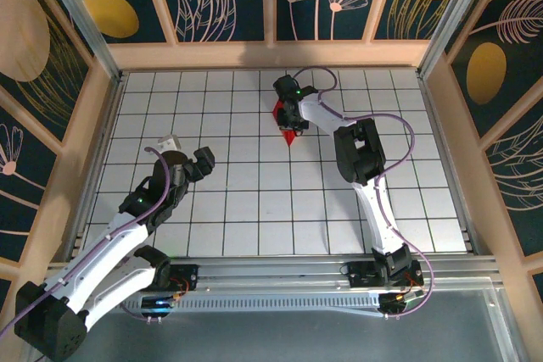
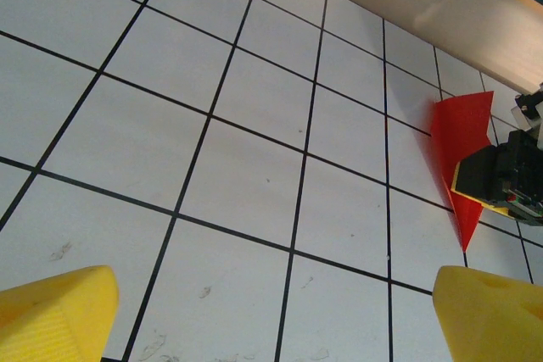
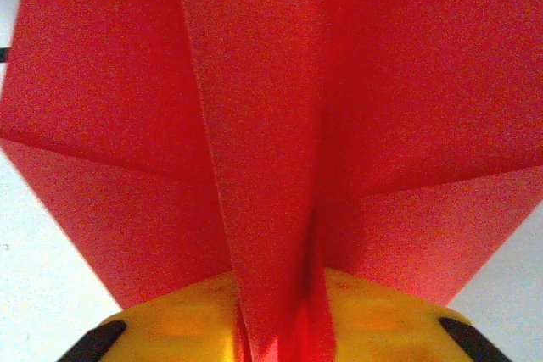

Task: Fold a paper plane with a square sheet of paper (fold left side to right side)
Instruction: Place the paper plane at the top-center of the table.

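The work surface is a white table (image 1: pixel 254 209) ruled with a black grid, enclosed by pale wooden walls (image 1: pixel 271 52) carrying dark floral panels. The paper plane (image 1: pixel 289 131), a slim pointed dart of thin bright red paper with a centre crease, lies near the far middle of the table, nose toward the arms. The right gripper (image 1: pixel 286 114) sits on it at the tail end. In the right wrist view the raised centre fold runs down between the yellow pads (image 3: pixel 382 315), but whether the pads press on it or have slackened cannot be told. The left gripper (image 1: pixel 188 158) stands well apart over bare tiles on the left, jaws spread wide and holding nothing. Handling judgement: the paper is very light, limp outside its creases, and easily crushed or dragged across the smooth tiles. The wings are likely to spring open if left unsupported. Take hold at the centre fold, where the layers stack and stiffen, with light pressure. Avoid the nose tip and the single-layer wing edges.
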Controlling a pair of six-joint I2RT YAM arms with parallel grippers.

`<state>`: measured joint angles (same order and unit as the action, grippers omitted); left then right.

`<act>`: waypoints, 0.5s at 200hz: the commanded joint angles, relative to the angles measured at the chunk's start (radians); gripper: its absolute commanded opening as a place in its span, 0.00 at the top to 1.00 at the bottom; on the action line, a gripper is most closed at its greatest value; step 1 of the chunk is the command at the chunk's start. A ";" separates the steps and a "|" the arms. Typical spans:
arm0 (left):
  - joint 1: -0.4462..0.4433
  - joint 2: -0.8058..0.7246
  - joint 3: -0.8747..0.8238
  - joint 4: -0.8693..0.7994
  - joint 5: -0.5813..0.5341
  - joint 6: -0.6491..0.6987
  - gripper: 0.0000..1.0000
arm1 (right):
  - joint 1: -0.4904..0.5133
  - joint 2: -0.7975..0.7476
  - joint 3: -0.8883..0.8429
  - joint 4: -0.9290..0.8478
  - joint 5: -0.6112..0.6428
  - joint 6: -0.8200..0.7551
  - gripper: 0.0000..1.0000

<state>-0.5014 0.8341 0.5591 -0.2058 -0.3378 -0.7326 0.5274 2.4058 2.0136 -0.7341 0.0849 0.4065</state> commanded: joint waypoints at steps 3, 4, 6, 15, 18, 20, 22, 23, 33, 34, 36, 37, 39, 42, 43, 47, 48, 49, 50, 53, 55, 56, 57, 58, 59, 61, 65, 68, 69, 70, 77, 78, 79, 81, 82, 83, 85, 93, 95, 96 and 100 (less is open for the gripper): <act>0.000 0.005 -0.004 0.006 -0.002 0.019 0.05 | 0.009 0.003 -0.013 -0.048 0.008 -0.028 0.70; 0.000 0.005 -0.005 0.006 -0.002 0.019 0.05 | 0.009 0.002 -0.013 -0.048 0.008 -0.029 0.70; 0.000 0.006 -0.005 0.006 -0.003 0.019 0.05 | 0.009 0.001 -0.015 -0.048 0.009 -0.029 0.70; 0.000 0.008 -0.003 0.006 -0.003 0.019 0.05 | 0.010 -0.005 -0.021 -0.049 0.012 -0.036 0.69; 0.000 0.008 -0.001 0.005 -0.003 0.019 0.05 | 0.010 -0.007 -0.023 -0.047 0.012 -0.039 0.69; -0.001 0.008 -0.002 0.005 -0.004 0.019 0.05 | 0.011 -0.008 -0.025 -0.047 0.012 -0.040 0.68; 0.000 0.009 -0.001 0.005 -0.004 0.019 0.05 | 0.011 -0.009 -0.025 -0.047 0.013 -0.042 0.68; 0.000 0.009 -0.001 0.005 -0.004 0.019 0.05 | 0.011 -0.010 -0.026 -0.048 0.012 -0.042 0.68; 0.000 0.011 -0.001 0.003 -0.006 0.019 0.05 | 0.013 -0.017 -0.034 -0.048 0.015 -0.051 0.66; 0.000 0.011 -0.001 0.003 -0.007 0.019 0.05 | 0.013 -0.018 -0.035 -0.048 0.016 -0.052 0.66; 0.000 0.011 -0.001 0.003 -0.007 0.019 0.05 | 0.013 -0.019 -0.035 -0.048 0.016 -0.054 0.66; 0.000 0.011 -0.001 0.003 -0.006 0.019 0.05 | 0.014 -0.020 -0.037 -0.048 0.016 -0.055 0.66; 0.000 0.011 0.000 0.003 -0.008 0.019 0.05 | 0.014 -0.022 -0.039 -0.048 0.017 -0.056 0.66; 0.000 0.013 0.001 0.003 -0.009 0.019 0.05 | 0.014 -0.024 -0.042 -0.047 0.021 -0.057 0.65; 0.000 0.013 0.001 0.003 -0.010 0.019 0.05 | 0.014 -0.026 -0.043 -0.047 0.022 -0.057 0.65; 0.000 0.013 0.002 0.003 -0.010 0.020 0.05 | 0.014 -0.030 -0.046 -0.047 0.024 -0.060 0.65; 0.000 0.013 0.002 0.003 -0.011 0.021 0.05 | 0.014 -0.031 -0.046 -0.047 0.025 -0.060 0.65; 0.000 0.013 0.003 0.003 -0.011 0.021 0.05 | 0.014 -0.032 -0.047 -0.046 0.025 -0.061 0.65; 0.000 0.014 0.003 0.003 -0.011 0.020 0.05 | 0.014 -0.033 -0.048 -0.045 0.025 -0.061 0.65; 0.000 0.014 0.002 0.003 -0.013 0.020 0.05 | 0.014 -0.035 -0.049 -0.045 0.027 -0.063 0.65; 0.000 0.014 0.002 0.003 -0.013 0.019 0.05 | 0.014 -0.037 -0.050 -0.044 0.027 -0.065 0.65; 0.000 0.014 0.003 0.003 -0.013 0.020 0.04 | 0.014 -0.038 -0.051 -0.044 0.028 -0.066 0.65; 0.000 0.015 0.004 0.003 -0.014 0.021 0.04 | 0.014 -0.039 -0.050 -0.044 0.027 -0.067 0.65; 0.000 0.015 0.004 0.003 -0.015 0.021 0.04 | 0.014 -0.041 -0.050 -0.044 0.028 -0.068 0.65; 0.000 0.016 0.004 0.003 -0.015 0.021 0.04 | 0.014 -0.042 -0.050 -0.044 0.028 -0.068 0.65; 0.000 0.016 0.004 0.003 -0.015 0.020 0.04 | 0.014 -0.044 -0.051 -0.044 0.030 -0.069 0.65; 0.000 0.017 0.005 0.002 -0.016 0.020 0.04 | 0.014 -0.048 -0.051 -0.044 0.032 -0.071 0.65; 0.000 0.018 0.006 0.002 -0.018 0.021 0.04 | 0.014 -0.051 -0.051 -0.044 0.034 -0.072 0.65; 0.000 0.018 0.006 0.003 -0.018 0.020 0.04 | 0.014 -0.053 -0.051 -0.044 0.036 -0.073 0.65; 0.000 0.019 0.006 0.003 -0.017 0.020 0.04 | 0.014 -0.053 -0.051 -0.045 0.036 -0.073 0.65; 0.000 0.021 0.011 0.003 -0.018 0.020 0.04 | 0.014 -0.062 -0.051 -0.045 0.037 -0.076 0.65; 0.000 0.021 0.011 0.003 -0.018 0.021 0.04 | 0.014 -0.063 -0.050 -0.046 0.038 -0.077 0.65; 0.000 0.022 0.011 0.003 -0.019 0.021 0.04 | 0.014 -0.064 -0.050 -0.045 0.039 -0.077 0.65; 0.000 0.024 0.013 0.003 -0.019 0.020 0.04 | 0.014 -0.067 -0.050 -0.045 0.040 -0.077 0.65; 0.000 0.024 0.014 0.002 -0.019 0.020 0.04 | 0.014 -0.068 -0.050 -0.045 0.041 -0.077 0.65; 0.000 0.025 0.015 0.002 -0.018 0.020 0.04 | 0.014 -0.070 -0.051 -0.045 0.041 -0.077 0.65; 0.000 0.027 0.017 0.002 -0.019 0.021 0.04 | 0.014 -0.072 -0.051 -0.045 0.042 -0.077 0.65; 0.000 0.033 0.023 0.000 -0.019 0.020 0.03 | 0.014 -0.082 -0.051 -0.047 0.044 -0.077 0.65; 0.000 0.036 0.026 0.000 -0.018 0.020 0.03 | 0.014 -0.084 -0.053 -0.047 0.044 -0.076 0.65; 0.000 0.037 0.026 -0.001 -0.018 0.020 0.03 | 0.014 -0.085 -0.053 -0.047 0.044 -0.076 0.65; 0.000 0.041 0.031 -0.001 -0.016 0.019 0.03 | 0.014 -0.089 -0.053 -0.048 0.043 -0.077 0.65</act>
<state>-0.5014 0.8566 0.5591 -0.2062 -0.3420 -0.7319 0.5346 2.3817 1.9797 -0.7353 0.0940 0.3466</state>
